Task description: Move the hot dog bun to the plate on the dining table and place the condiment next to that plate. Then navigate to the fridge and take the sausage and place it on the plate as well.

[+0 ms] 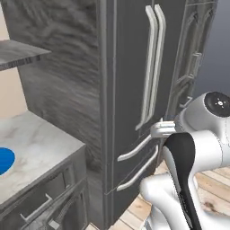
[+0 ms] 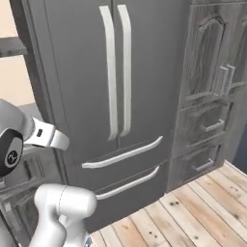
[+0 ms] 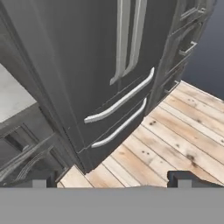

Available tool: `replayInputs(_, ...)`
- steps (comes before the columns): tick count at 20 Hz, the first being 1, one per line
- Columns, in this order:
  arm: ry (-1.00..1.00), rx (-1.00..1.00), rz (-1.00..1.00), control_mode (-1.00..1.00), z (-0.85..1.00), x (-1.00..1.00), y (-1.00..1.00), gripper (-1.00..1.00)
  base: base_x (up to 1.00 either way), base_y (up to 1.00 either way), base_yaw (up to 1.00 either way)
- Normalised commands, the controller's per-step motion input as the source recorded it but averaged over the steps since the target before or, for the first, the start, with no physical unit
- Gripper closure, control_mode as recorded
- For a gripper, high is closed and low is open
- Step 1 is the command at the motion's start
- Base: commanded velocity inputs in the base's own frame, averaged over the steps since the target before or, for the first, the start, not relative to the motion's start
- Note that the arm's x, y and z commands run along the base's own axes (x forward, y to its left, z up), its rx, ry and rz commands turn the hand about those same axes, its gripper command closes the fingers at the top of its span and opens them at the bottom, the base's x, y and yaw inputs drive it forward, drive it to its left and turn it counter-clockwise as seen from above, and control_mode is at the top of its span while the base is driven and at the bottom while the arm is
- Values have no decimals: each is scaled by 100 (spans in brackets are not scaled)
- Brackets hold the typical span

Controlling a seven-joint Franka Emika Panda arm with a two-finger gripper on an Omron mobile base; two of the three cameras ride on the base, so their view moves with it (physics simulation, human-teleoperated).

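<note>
The closed fridge (image 2: 116,87) is flanked by a marble table (image 1: 31,148) left, plank floor (image 3: 183,131) near; the hand (image 3: 109,179) is released.

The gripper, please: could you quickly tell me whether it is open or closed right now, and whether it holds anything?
Gripper: open, jaws spread wide, holding nothing; it faces the closed fridge.

The fridge (image 2: 116,96) stands shut between a counter (image 1: 31,148) and tall cabinets (image 2: 212,96).
</note>
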Motion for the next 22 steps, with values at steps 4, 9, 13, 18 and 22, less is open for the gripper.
replayInputs(4,0,0,0,100,0,0,0,-100,37,-50,60)
replayInputs(9,0,0,0,100,0,0,0,-100,42,-55,55)
replayInputs(13,0,0,0,100,0,0,0,-100,55,-60,50)
replayInputs(18,0,0,0,100,0,0,0,-100,32,-63,49)
replayInputs(22,0,0,0,100,0,0,0,-100,-15,-61,53)
